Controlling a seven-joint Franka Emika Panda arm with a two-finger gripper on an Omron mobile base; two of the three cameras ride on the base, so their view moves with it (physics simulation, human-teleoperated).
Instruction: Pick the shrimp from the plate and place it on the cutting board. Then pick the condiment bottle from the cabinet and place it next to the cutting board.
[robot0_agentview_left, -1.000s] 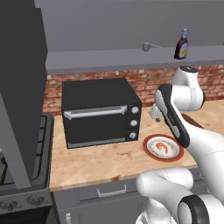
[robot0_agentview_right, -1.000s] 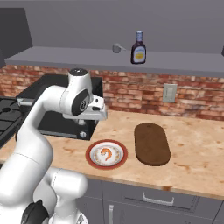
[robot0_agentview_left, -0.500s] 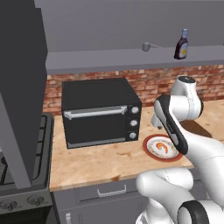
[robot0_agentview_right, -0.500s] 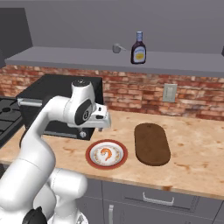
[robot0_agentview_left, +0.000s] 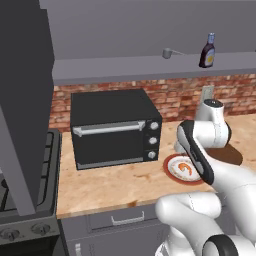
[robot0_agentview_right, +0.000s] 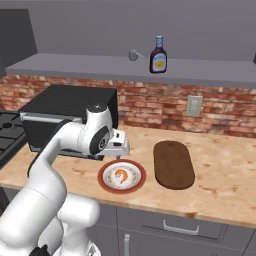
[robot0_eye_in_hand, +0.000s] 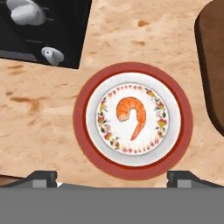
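The shrimp (robot0_eye_in_hand: 131, 114) lies curled in the middle of the red-rimmed plate (robot0_eye_in_hand: 83, 127), straight below the hand. My gripper (robot0_eye_in_hand: 113, 178) is open, its two fingertips (robot0_eye_in_hand: 41, 177) wide apart and above the plate's near rim, holding nothing. In the right base view the gripper (robot0_agentview_right: 120, 153) hovers just over the plate (robot0_agentview_right: 102, 178) and shrimp (robot0_agentview_right: 121, 175), with the dark cutting board (robot0_agentview_right: 173, 164) bare to its right. The condiment bottle (robot0_agentview_right: 158, 55) stands upright on the cabinet ledge (robot0_agentview_right: 75, 65). In the left base view the forearm partly covers the plate (robot0_agentview_left: 170, 170); the shrimp (robot0_agentview_left: 185, 168) and bottle (robot0_agentview_left: 207, 51) show.
A black toaster oven (robot0_agentview_right: 65, 107) stands close to the left of the plate, its knobs (robot0_eye_in_hand: 51, 54) near the hand. A stove (robot0_agentview_left: 20, 170) is further left. A small grey scoop (robot0_agentview_right: 134, 55) sits on the ledge beside the bottle. Bare counter (robot0_agentview_right: 225, 175) lies right of the board.
The arm has swung down and forward, bringing the hand lower over the plate. The gripper has stayed open; shrimp, plate, board and bottle have not moved.
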